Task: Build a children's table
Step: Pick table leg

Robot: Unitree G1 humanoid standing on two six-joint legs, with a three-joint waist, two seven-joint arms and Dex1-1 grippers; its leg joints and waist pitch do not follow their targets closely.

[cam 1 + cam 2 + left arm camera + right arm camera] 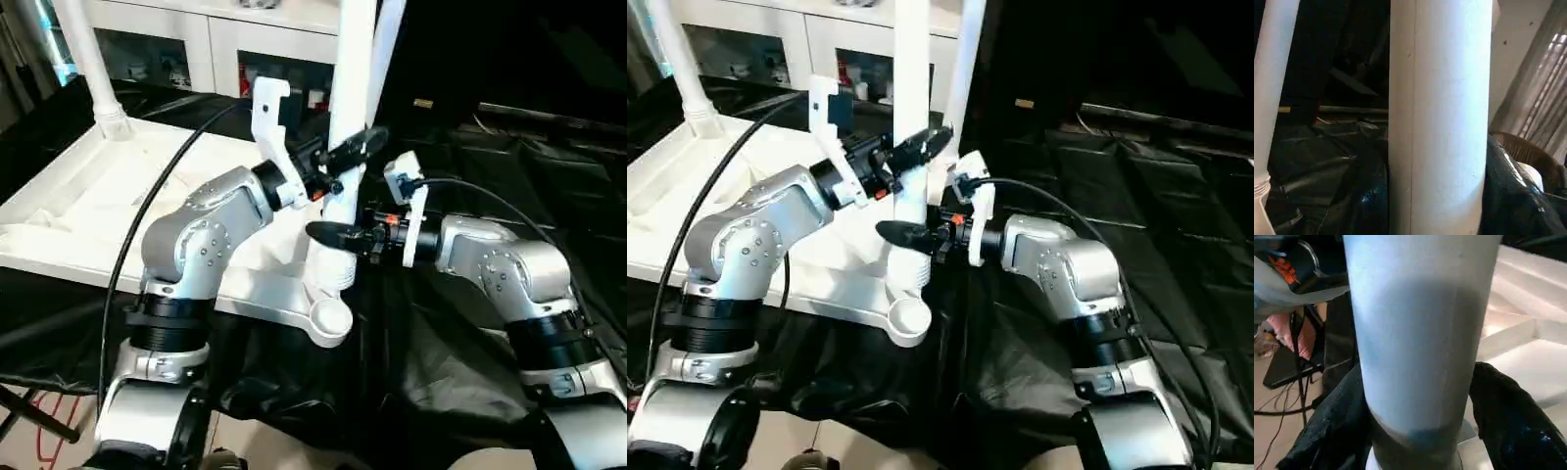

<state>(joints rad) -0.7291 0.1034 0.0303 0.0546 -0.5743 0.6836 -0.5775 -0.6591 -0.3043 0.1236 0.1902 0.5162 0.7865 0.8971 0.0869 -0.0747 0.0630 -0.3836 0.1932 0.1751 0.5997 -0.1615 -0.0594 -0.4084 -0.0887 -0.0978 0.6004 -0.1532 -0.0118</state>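
The children's table top [78,215] lies upside down on a black cloth. One white leg [83,59] stands in its far-left corner socket. Another leg [351,98] is held upright over the near corner socket [330,318], its ribbed end just above the cup. My left gripper [349,154] is shut on this leg higher up. Lower down, my right gripper [335,235] has its fingers on either side of the leg, parted a little wider than it. A further leg [389,39] rises behind.
A white cabinet [211,44] with glass-fronted compartments stands behind the table top. Black cloth [460,372] covers the surface to the right and front. A black cable [162,186] runs across the table top to my left arm.
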